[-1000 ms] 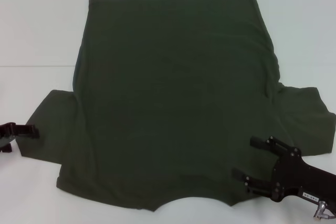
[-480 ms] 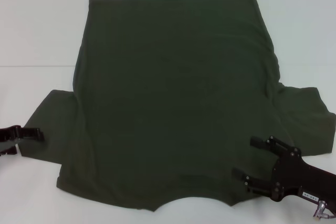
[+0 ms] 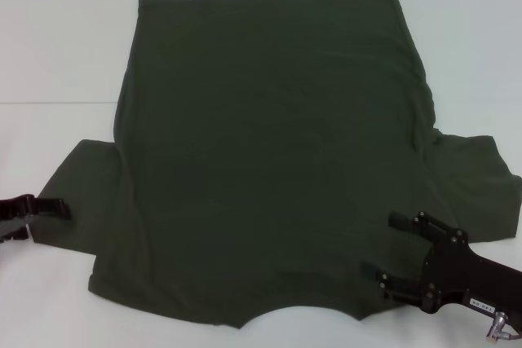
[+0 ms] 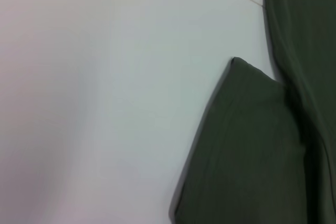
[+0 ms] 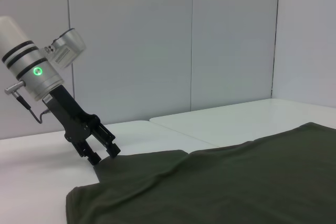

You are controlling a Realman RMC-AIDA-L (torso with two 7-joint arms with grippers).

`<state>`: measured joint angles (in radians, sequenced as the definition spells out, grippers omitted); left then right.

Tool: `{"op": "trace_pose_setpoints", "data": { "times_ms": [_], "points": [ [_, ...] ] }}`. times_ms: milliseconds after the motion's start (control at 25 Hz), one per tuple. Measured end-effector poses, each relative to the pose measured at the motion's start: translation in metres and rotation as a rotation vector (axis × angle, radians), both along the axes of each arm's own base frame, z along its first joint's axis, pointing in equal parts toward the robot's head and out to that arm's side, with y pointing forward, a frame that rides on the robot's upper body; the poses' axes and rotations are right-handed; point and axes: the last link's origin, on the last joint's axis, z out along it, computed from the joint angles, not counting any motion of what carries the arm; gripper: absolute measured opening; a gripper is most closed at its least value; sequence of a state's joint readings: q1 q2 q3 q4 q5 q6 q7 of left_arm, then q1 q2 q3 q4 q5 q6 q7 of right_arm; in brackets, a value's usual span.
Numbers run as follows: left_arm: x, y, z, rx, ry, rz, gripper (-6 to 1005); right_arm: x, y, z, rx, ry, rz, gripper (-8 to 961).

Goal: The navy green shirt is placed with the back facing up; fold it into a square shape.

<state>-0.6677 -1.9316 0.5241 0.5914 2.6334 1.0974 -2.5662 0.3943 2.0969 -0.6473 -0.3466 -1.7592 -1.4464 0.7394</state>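
Head view: left pincer [image 3: 50,209] touches navy green shirt [image 3: 269,152] sleeve.

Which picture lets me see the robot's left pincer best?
The right wrist view: the whole left pincer shows from the side, tipped down at the navy green shirt's sleeve edge. The head view catches only its tip by that sleeve. The left wrist view shows just sleeve and table, no pincer.

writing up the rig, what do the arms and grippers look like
Both grippers, left gripper and right gripper, are black with slim paired fingers and small silver screws. The left arm's wrist is a silver cylinder with black bands, a green light and a thin cable loop.
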Motion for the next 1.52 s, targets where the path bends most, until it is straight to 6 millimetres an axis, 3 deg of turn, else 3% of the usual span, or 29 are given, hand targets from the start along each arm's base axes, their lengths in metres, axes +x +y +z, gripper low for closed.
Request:
{"op": "trace_pose_setpoints", "data": {
  "times_ms": [1200, 1320, 1520],
  "points": [
    [0.020, 0.009, -0.015, -0.028, -0.030, -0.040, 876, -0.001, 0.000, 0.000, 0.002, 0.002, -0.001, 929],
    [0.020, 0.010, -0.014, -0.031, -0.014, -0.046, 680, -0.001, 0.000, 0.000, 0.002, 0.002, -0.001, 928],
    [0.021, 0.011, -0.013, -0.033, 0.015, -0.062, 562, 0.000, 0.000, 0.000, 0.001, 0.004, -0.001, 928]
  ]
}}
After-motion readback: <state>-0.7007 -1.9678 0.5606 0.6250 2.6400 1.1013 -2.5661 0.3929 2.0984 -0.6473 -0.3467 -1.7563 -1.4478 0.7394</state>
